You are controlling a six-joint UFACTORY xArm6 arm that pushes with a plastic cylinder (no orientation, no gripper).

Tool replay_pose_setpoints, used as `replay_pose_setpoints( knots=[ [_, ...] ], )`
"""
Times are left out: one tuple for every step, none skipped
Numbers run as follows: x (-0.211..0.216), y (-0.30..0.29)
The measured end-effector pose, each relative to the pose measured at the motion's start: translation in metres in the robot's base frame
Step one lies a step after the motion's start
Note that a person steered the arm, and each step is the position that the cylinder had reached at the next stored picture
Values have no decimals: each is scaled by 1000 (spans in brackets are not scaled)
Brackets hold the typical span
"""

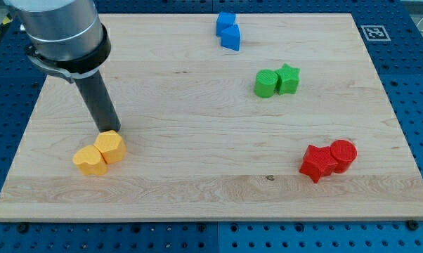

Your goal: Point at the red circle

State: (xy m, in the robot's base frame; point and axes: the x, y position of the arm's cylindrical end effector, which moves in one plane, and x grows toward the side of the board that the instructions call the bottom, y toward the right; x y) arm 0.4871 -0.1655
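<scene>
My tip (114,131) sits right behind 2 yellow blocks (99,154) near the board's (197,183) bottom-left corner, well apart from the red circle (343,154) bottom-right; a bare rod, grasping nothing.

Pale wooden board (197,176) carries red (343,154), green (266,83), blue (229,31) and yellow (99,153) blocks beside a dark rod (99,102).

The red circle (343,154), a short upright cylinder with its flat round face up, stands on the board at the near right of the scene, its left side touching a red star (316,162) that lies slightly nearer.
</scene>
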Motion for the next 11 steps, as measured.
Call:
replay_pose_setpoints(
  knots=[
    [0, 0],
    [-5, -13],
    [-27, -13],
    [-39, -7],
    [-37, 6],
    [-34, 25],
    [-34, 55],
    [-25, 94],
    [-15, 139],
    [15, 187],
    [65, 211]
  ],
)
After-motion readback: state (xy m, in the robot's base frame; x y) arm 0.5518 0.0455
